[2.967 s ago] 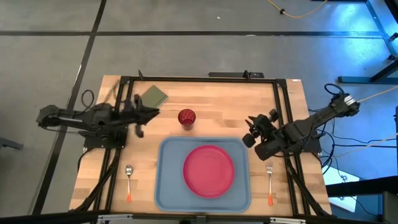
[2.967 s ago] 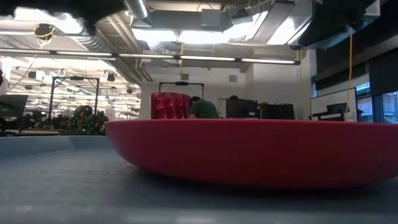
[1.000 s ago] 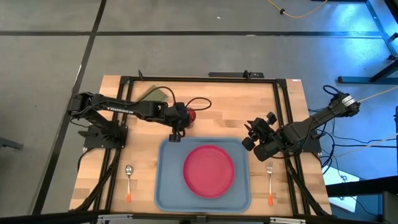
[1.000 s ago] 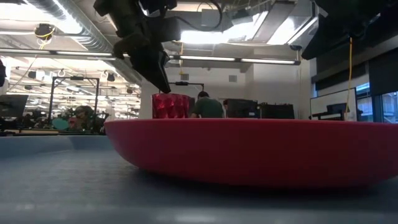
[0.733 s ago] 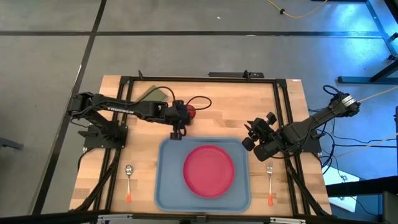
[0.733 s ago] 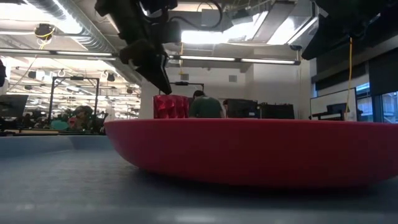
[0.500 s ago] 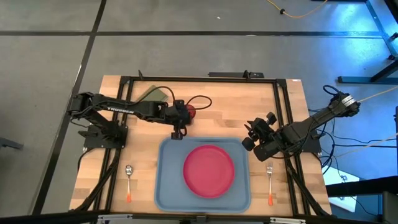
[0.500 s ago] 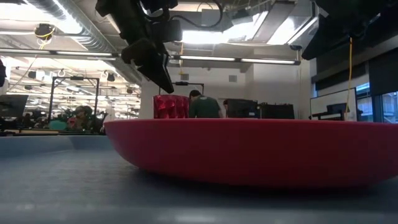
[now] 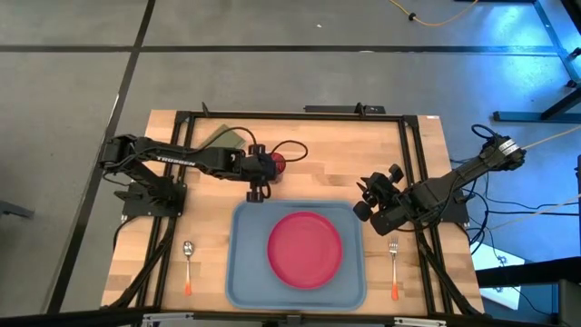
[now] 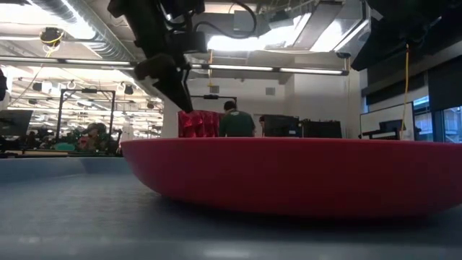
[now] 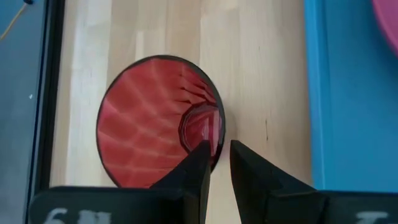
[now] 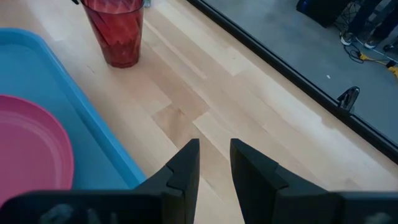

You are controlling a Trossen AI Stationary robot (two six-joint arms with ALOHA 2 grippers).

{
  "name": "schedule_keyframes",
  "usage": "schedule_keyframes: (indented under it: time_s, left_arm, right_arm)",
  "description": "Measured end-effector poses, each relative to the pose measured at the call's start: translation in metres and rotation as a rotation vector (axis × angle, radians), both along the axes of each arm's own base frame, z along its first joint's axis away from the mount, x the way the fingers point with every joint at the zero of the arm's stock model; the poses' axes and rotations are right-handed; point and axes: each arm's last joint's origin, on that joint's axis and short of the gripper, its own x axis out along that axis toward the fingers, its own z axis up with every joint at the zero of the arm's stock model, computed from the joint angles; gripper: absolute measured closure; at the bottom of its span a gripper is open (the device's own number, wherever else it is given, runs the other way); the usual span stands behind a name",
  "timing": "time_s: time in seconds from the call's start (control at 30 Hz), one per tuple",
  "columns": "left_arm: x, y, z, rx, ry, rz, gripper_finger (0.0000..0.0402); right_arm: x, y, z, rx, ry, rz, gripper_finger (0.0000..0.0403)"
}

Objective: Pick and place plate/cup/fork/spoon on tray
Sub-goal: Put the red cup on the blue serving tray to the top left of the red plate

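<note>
On the table, back of the tray: the left gripper (image 9: 258,181) hangs over the cup (image 9: 277,164), covering most of it from above
Cup: stands on bare wood just behind the tray's (image 9: 238,263) back rim, off the tray
Hidden in high view: only a red sliver of the cup shows beside the left wrist; whether the fingers grip it cannot be told there
Left wrist view: looks down into the cup (image 11: 158,121); the two fingertips (image 11: 198,163) sit close together with a narrow gap, one inside the rim and one outside, straddling the wall on the tray side; whether they pinch it cannot be told
Low view: the plate (image 10: 303,173) fills the foreground and cuts off the cup's (image 10: 198,123) base, so its footing is not seen here; the left gripper (image 10: 167,79) comes down at the cup's rim
Plate: lies in the middle of the tray (image 10: 50,217), flat
Right gripper (image 9: 365,198): holds over bare wood beside the tray's right back corner, nothing in it
Right wrist view: its fingers (image 12: 186,163) are nearly closed with a slim gap; it alone shows the cup's (image 12: 118,31) full side, upright
Spoon (image 9: 188,266): on wood left of the tray, seen only from above
Fork (image 9: 394,268): on wood right of the tray, seen only from above
Green rectangle (image 9: 227,138): partly under the left arm at the back
</note>
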Motion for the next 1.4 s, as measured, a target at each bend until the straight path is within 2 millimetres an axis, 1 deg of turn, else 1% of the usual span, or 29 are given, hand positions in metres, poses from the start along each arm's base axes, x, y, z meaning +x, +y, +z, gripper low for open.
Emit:
schedule_keyframes:
  time_s: [0.23,0.43,0.63,0.83,0.9,1.03,1.1,1.2,1.23,1.3,1.4]
  left_arm:
    - [-0.003,0.0,-0.002,-0.012,0.029,0.003,0.0347]
    - [-0.002,-0.001,-0.002,-0.045,0.027,-0.019,0.0347]
    - [-0.002,-0.001,-0.002,-0.042,0.027,-0.024,0.0347]
    - [-0.003,0.006,-0.002,-0.016,0.038,-0.037,0.0348]
    - [-0.002,0.009,-0.003,-0.008,0.041,-0.041,0.0352]
    - [0.002,0.015,-0.014,-0.014,0.083,-0.04,0.0367]
    - [0.007,0.016,-0.02,-0.013,0.09,-0.038,0.0381]
    - [0.007,0.014,-0.021,0.014,0.097,-0.031,0.0393]
    - [0.008,0.012,-0.021,0.03,0.096,-0.03,0.0394]
    - [0.008,0.008,-0.011,0.056,0.082,-0.029,0.0396]
    - [0.012,-0.001,0.022,0.065,-0.014,-0.042,0.0397]
  right_arm:
    - [0.0,0.0,0.0,-0.001,0.0,0.0,0.0308]
    - [0.0,0.0,0.0,-0.001,0.0,0.0,0.0308]
    - [0.0,0.0,0.0,-0.001,0.0,0.0,0.0309]
    - [0.0,0.0,0.0,-0.002,-0.001,-0.001,0.0309]
    - [0.0,0.0,0.0,-0.002,-0.001,-0.001,0.0308]
    - [0.0,0.0,0.0,-0.001,-0.001,-0.001,0.0308]
    - [0.0,0.0,0.0,-0.001,-0.001,0.0,0.0309]
    - [0.0,0.0,0.0,0.0,-0.002,0.0,0.0308]
    - [0.0,0.0,0.0,0.0,-0.003,-0.001,0.0309]
    - [0.0,0.0,0.0,0.001,-0.004,-0.001,0.0309]
    - [0.0,0.0,0.0,0.003,-0.006,-0.001,0.0308]
